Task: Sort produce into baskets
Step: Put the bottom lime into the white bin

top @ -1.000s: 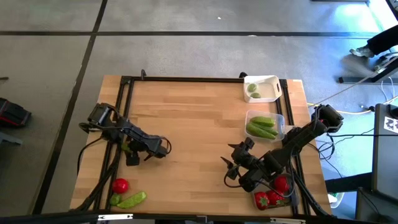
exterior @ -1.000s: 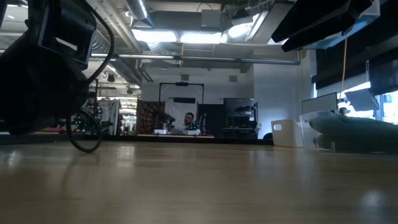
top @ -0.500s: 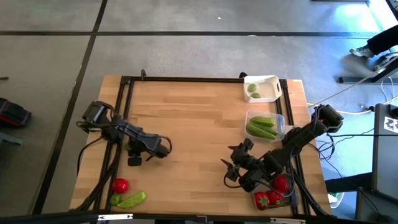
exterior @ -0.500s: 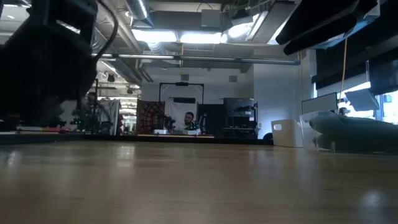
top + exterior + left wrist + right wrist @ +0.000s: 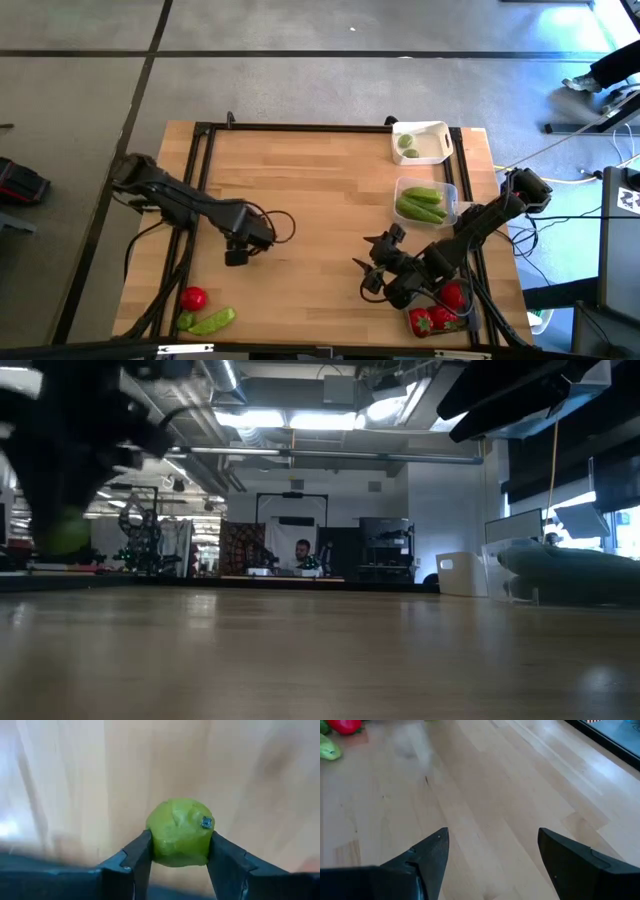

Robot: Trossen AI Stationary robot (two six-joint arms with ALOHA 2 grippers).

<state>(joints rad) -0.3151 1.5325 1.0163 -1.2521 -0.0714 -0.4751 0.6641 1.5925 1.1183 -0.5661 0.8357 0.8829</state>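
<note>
1. Wooden table [image 5: 300, 190] carries both arms.
2. Left pincer [image 5: 177, 852] clamps a lime [image 5: 180, 832] between its fingers, above the table.
3. Right pincer [image 5: 492, 857] gapes wide, holding nothing, beside the strawberry basket [image 5: 440, 318].

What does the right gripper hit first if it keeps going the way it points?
Probably nothing close: the open right gripper faces bare wooden table. Far along that line lie a round red tomato and a green pod, though depth is unclear.

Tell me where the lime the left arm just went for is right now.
The lime is clamped between the left gripper's fingers, above the bare wood left of the table's middle, up and right of the red tomato near the front-left corner.
</note>
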